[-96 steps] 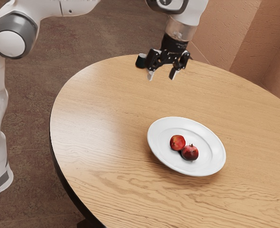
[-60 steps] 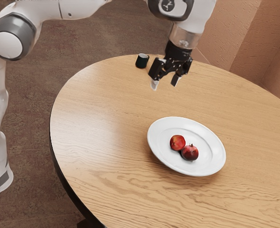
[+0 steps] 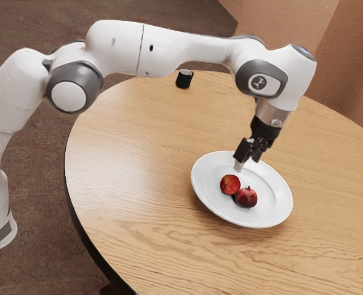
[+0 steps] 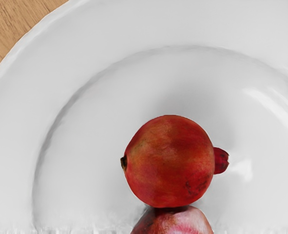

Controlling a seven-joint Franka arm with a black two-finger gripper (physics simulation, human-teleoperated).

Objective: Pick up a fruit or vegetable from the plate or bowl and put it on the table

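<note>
In the exterior view, a round red pomegranate [image 3: 230, 184] and a darker red one [image 3: 247, 198] touch on a round white plate [image 3: 274, 214], on the brown wooden desk [image 3: 126, 184]. They sit under the black gripper [image 3: 247, 162], near its spread jaws. In the wrist view, one has a stubby red crown; the other looks pinker.

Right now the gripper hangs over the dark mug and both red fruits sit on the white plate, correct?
Not over the mug: the exterior view shows my gripper above the white plate. The rest holds: both red fruits sit on that plate.
</note>
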